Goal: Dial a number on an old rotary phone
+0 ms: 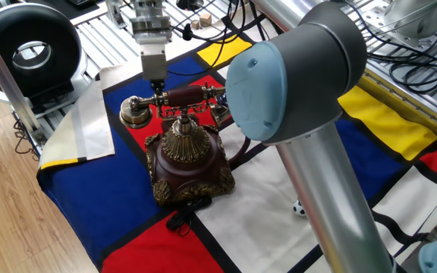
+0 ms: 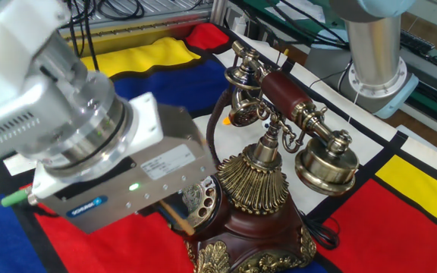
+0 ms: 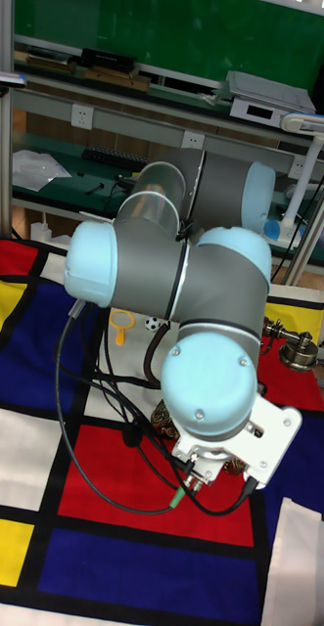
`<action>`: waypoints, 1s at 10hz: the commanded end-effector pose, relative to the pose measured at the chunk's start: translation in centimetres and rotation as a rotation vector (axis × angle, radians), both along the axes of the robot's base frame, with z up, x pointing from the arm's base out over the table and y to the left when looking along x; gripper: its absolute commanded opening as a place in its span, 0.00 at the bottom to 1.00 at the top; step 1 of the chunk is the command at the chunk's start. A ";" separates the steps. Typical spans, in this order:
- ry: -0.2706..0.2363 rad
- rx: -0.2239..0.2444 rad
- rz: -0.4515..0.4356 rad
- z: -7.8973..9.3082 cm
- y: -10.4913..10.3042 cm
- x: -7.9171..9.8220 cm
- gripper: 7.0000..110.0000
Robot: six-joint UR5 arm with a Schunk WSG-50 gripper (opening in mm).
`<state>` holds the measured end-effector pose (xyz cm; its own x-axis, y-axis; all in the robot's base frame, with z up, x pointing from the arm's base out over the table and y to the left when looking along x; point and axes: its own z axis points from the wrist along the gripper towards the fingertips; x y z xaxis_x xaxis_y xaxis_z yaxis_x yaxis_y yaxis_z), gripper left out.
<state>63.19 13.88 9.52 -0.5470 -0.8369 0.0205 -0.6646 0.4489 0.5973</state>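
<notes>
We see the grey arm (image 1: 309, 144) reaching over the colour-block cloth (image 1: 127, 227), on which the old rotary phone (image 1: 188, 155) stands with its handset (image 2: 294, 114) resting across the cradle, while the gripper (image 2: 179, 220) hangs just beside the dial (image 2: 199, 199), its grip impossible to judge

one fixed view: high, off a table (image 1: 89, 227) corner, mid-range
other fixed view: opposite side, close
tall fixed view: overhead facing arm
shared: rotary phone (image 1: 188, 155)
</notes>
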 end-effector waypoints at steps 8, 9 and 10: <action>0.138 -0.152 -0.113 6.1 -2.0 -3.7 0.00; 0.133 -0.176 -0.119 5.8 -2.6 -4.2 0.00; 0.123 -0.180 -0.118 5.3 -2.8 -4.7 0.00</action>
